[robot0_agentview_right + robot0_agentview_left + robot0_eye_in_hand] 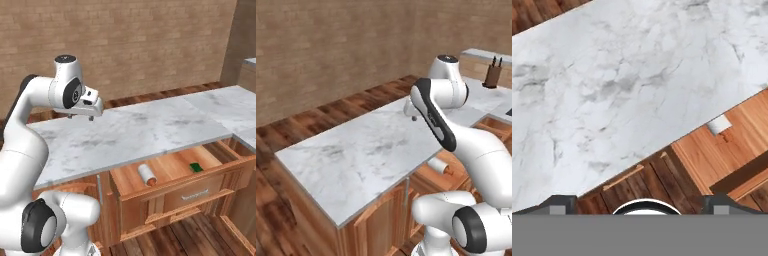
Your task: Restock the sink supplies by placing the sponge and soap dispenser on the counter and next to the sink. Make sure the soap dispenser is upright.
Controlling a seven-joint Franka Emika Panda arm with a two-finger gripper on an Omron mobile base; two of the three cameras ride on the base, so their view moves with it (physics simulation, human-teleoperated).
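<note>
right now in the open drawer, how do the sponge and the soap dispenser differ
The soap dispenser is a white cylinder with an orange-brown pump end, lying on its side; the sponge is a flat green block resting flat. The soap dispenser looks clearly larger than the sponge. The soap dispenser lies toward the drawer's left, the sponge toward its right. Both rest on the drawer floor below the counter, and the gripper holds neither.

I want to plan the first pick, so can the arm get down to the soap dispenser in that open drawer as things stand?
Probably yes. The soap dispenser lies on its side in the open drawer, pulled out past the counter edge, with nothing over it. The tool hovers above the counter, to one side, with free space between.
</note>
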